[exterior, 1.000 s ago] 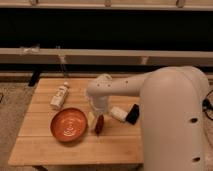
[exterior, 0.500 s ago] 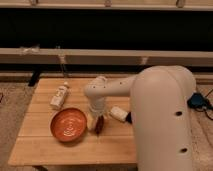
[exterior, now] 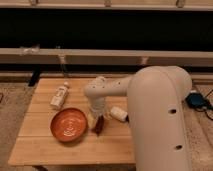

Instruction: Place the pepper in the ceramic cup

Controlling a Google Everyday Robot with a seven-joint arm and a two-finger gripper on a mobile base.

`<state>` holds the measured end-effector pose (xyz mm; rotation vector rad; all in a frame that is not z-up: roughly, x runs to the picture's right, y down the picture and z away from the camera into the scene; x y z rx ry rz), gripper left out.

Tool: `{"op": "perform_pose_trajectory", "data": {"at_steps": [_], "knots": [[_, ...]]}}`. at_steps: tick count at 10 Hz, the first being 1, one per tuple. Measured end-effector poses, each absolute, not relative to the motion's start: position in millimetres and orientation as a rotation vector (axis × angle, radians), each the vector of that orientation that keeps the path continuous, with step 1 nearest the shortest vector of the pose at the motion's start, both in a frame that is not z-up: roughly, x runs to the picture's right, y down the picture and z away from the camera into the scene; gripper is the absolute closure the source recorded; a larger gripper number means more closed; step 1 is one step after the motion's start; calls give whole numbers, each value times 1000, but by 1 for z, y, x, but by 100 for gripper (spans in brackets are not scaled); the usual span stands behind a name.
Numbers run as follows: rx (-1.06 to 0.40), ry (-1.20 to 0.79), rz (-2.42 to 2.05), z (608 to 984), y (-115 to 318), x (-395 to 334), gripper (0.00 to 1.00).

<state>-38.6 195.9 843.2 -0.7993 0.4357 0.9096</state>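
The small dark red pepper (exterior: 99, 126) lies on the wooden table (exterior: 45, 145), just right of the round orange-red plate. My gripper (exterior: 98, 118) points straight down right over the pepper's upper end and hides part of it. I cannot tell whether it touches the pepper. The pale ceramic cup (exterior: 119, 114) sits close to the right of the gripper, partly behind my arm (exterior: 155, 115).
The orange-red plate (exterior: 69, 125) lies at the table's front centre. A white labelled bottle (exterior: 59, 96) lies on its side near the back left. My bulky arm covers the table's right side. A pale bench runs behind the table.
My arm has lowered slightly, keeping the gripper over the pepper's spot. The pepper, plate and bottle have stayed put.
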Motion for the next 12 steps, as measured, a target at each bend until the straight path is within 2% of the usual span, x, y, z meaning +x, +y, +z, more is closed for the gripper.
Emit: {"op": "perform_pose_trajectory", "data": {"at_steps": [1, 3, 4, 6, 12], "knots": [[-799, 438, 913, 843, 195, -38, 55], [-799, 442, 920, 844, 194, -37, 73], [-800, 444, 925, 844, 193, -36, 85], [-801, 446, 936, 844, 191, -33, 98], [-791, 408, 1041, 816, 151, -7, 100]]}}
